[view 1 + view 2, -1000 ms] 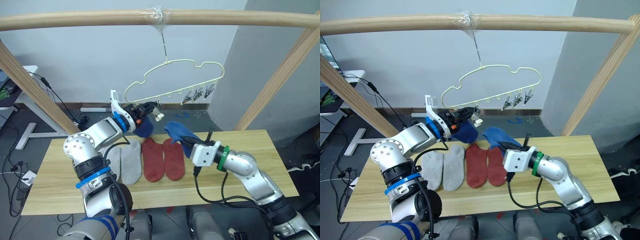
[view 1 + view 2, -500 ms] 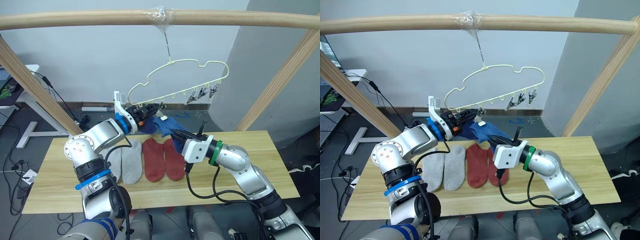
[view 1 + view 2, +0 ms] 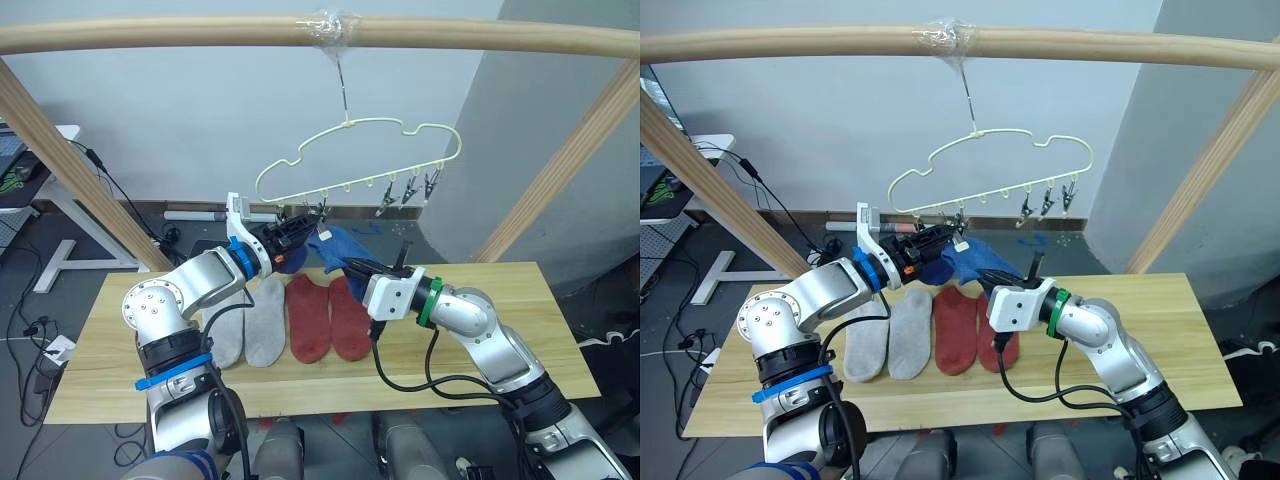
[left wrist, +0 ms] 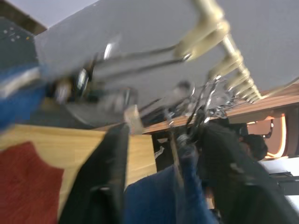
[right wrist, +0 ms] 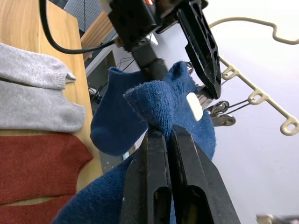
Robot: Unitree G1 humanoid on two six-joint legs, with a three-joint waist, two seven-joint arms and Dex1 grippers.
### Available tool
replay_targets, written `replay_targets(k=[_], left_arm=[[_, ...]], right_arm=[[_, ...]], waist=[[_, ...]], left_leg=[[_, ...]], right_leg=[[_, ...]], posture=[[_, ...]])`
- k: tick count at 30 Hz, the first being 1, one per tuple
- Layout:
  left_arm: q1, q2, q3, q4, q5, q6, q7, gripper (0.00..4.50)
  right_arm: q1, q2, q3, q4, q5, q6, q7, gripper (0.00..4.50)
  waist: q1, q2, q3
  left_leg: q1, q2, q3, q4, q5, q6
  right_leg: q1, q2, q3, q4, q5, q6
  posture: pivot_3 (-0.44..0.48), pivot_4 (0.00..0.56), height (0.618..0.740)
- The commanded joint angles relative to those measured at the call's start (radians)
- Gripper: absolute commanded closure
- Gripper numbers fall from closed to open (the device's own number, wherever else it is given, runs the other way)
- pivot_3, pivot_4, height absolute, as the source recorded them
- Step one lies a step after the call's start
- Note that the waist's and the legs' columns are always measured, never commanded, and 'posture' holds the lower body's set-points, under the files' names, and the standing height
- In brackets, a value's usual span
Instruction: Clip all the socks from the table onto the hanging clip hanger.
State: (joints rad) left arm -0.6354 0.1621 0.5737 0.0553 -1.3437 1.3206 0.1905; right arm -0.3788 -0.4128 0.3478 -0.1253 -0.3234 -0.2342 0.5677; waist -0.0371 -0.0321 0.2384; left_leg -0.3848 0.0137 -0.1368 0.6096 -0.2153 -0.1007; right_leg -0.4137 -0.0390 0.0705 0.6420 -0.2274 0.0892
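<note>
Right gripper [image 5: 161, 135] pinched tight on blue sock [image 5: 166, 105] raised at hanger [image 3: 360, 160], table's [image 3: 480, 350] 12 o'clock; left gripper [image 3: 300, 228] opening at a clip [image 3: 318, 212] there.

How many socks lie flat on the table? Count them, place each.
4: two grey socks side by side toward the robot's left, two red socks next to them. Both blue socks are raised off it.

The left gripper [image 3: 296, 232] sits against the clip hanger [image 3: 360, 160]; its fingers are opening at a clip there. The left wrist view is blurred. Behind it, one blue sock [image 5: 117, 122] is partly hidden.
</note>
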Motion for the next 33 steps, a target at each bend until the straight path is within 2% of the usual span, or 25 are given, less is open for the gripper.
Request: replay_targets(k=[1,3,4,7,10,12,15,18,21,25,28,30,33], left_arm=[[0.019,0.044,-0.011,-0.046,-0.086,-0.002,-0.008,0.76],[0.037,0.069,-0.023,-0.066,-0.127,0.003,-0.019,0.15],[0.063,0.102,-0.028,-0.086,-0.164,0.017,-0.039,0.02],[0.131,0.192,-0.054,-0.132,-0.255,0.039,-0.078,0.02],[0.193,0.304,-0.115,-0.206,-0.258,0.067,-0.146,0.02],[0.209,0.336,-0.143,-0.217,-0.266,0.045,-0.165,0.02],[0.251,0.412,-0.175,-0.317,-0.136,-0.017,-0.237,0.00],[0.296,0.470,-0.223,-0.399,0.005,-0.108,-0.360,0.00],[0.340,0.493,-0.308,-0.445,0.206,-0.258,-0.436,0.00],[0.387,0.486,-0.403,-0.462,0.394,-0.409,-0.519,0.00],[0.413,0.488,-0.508,-0.473,0.588,-0.570,-0.574,0.00],[0.411,0.440,-0.569,-0.459,0.716,-0.699,-0.563,0.00],[0.396,0.359,-0.622,-0.422,0.852,-0.843,-0.541,0.61]], right_arm=[[-0.028,0.019,0.004,0.016,0.012,-0.025,-0.007,4.50],[-0.038,0.032,0.007,0.038,0.014,-0.028,-0.014,4.50],[-0.055,0.055,0.012,0.075,0.011,-0.030,-0.029,4.50],[-0.086,0.107,0.014,0.155,0.012,-0.025,-0.059,4.50],[-0.097,0.155,-0.009,0.190,0.057,0.012,-0.068,4.50],[-0.100,0.161,-0.014,0.197,0.063,0.013,-0.068,4.50],[-0.081,0.195,-0.035,0.178,0.157,0.107,-0.020,3.77],[-0.044,0.206,-0.057,0.164,0.221,0.209,0.008,2.68],[0.008,0.181,-0.100,0.147,0.275,0.290,0.027,1.60],[0.049,0.142,-0.132,0.073,0.325,0.373,0.056,0.12],[0.060,0.123,-0.164,0.004,0.354,0.455,0.048,0.04],[0.057,0.112,-0.209,-0.075,0.420,0.552,0.054,0.04],[0.038,0.108,-0.270,-0.183,0.535,0.686,0.059,0.00]], waist=[[0.003,0.000,0.000],[0.002,0.000,0.000],[0.003,0.000,0.000],[0.000,-0.001,0.000],[0.005,-0.001,0.000],[0.012,-0.001,0.000],[0.015,-0.001,0.001],[0.014,-0.001,0.001],[0.018,0.000,0.001],[0.021,0.000,0.001],[0.019,0.000,0.001],[0.020,0.001,0.002],[0.026,0.001,0.002]], left_leg=[[0.000,0.000,0.000,0.000,0.000,0.000],[0.000,0.000,0.000,-0.001,0.000,0.000],[0.000,0.000,0.000,-0.001,0.000,0.000],[0.000,0.001,0.000,-0.002,0.000,0.000],[-0.004,0.001,-0.001,-0.002,0.000,0.000],[-0.007,0.001,-0.001,-0.001,0.000,0.000],[-0.008,0.000,-0.001,-0.001,0.000,0.000],[-0.008,0.000,-0.001,-0.002,0.000,0.000],[-0.008,0.000,-0.001,-0.002,0.000,0.000],[-0.010,0.000,0.000,-0.002,0.000,0.000],[-0.010,0.000,0.000,-0.002,0.000,0.000],[-0.010,0.001,0.000,-0.002,0.000,0.000],[-0.012,0.000,0.000,-0.002,0.000,0.000]], right_leg=[[0.000,0.000,0.000,0.000,0.000,0.000],[-0.001,0.000,0.000,0.000,0.000,0.000],[-0.001,0.000,0.000,0.001,0.000,0.000],[-0.003,0.000,0.000,0.002,0.000,0.000],[-0.006,0.000,0.000,0.002,0.000,0.000],[-0.007,0.000,-0.001,0.002,0.000,-0.001],[-0.008,-0.001,-0.001,0.001,-0.001,-0.002],[-0.008,0.000,-0.001,0.002,-0.003,-0.006],[-0.008,-0.001,-0.001,0.002,-0.004,-0.007],[-0.010,-0.001,-0.001,0.001,-0.004,-0.007],[-0.011,0.000,-0.001,0.001,-0.004,-0.007],[-0.011,0.000,-0.001,0.001,-0.004,-0.007],[-0.011,-0.001,-0.001,0.001,-0.004,-0.007]], posture=[[0.060,0.214,0.740],[0.060,0.214,0.740],[0.056,0.210,0.740],[0.061,0.210,0.740],[0.065,0.209,0.740],[0.071,0.211,0.740],[0.092,0.211,0.740],[0.096,0.210,0.740],[0.103,0.208,0.740],[0.103,0.208,0.740],[0.090,0.207,0.740],[0.090,0.207,0.740],[0.073,0.206,0.740]])
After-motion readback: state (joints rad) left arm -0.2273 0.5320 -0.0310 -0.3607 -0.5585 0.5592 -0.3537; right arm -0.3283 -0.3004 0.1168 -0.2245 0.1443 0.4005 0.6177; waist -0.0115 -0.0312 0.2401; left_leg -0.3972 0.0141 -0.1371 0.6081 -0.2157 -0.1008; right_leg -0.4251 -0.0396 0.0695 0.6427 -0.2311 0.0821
